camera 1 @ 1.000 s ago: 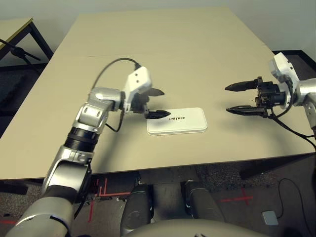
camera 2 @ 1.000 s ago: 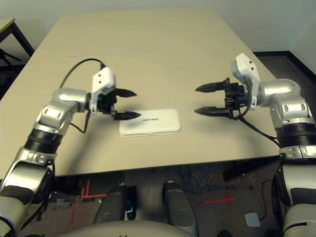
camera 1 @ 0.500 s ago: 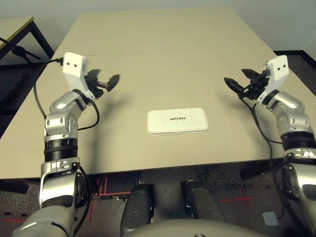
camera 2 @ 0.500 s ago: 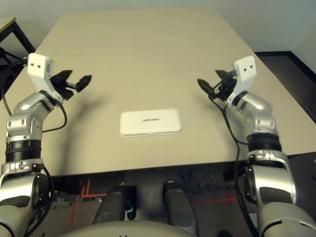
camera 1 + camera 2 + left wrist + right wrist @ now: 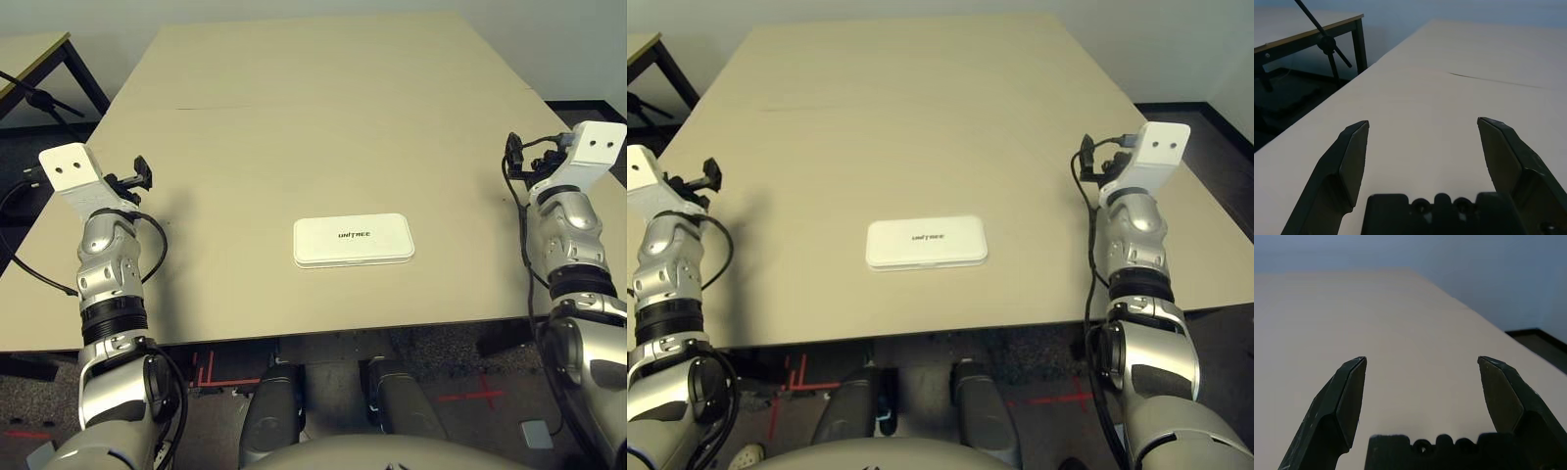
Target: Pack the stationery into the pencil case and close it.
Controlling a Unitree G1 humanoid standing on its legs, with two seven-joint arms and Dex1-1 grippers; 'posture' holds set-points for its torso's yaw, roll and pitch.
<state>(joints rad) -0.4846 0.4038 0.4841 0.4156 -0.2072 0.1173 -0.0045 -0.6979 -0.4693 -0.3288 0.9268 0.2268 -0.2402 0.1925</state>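
Closed case (image 5: 354, 240) flat at mid-table (image 5: 323, 108) (logo up). Left gripper (image 5: 1422, 142) and right gripper (image 5: 1420, 382) gaping wide, empty, well apart.

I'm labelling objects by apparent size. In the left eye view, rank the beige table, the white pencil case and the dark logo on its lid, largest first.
1. The beige wooden table, by far the largest.
2. The closed white plastic pencil case, small on the table's near middle.
3. The dark logo, a short line of lettering on the lid.
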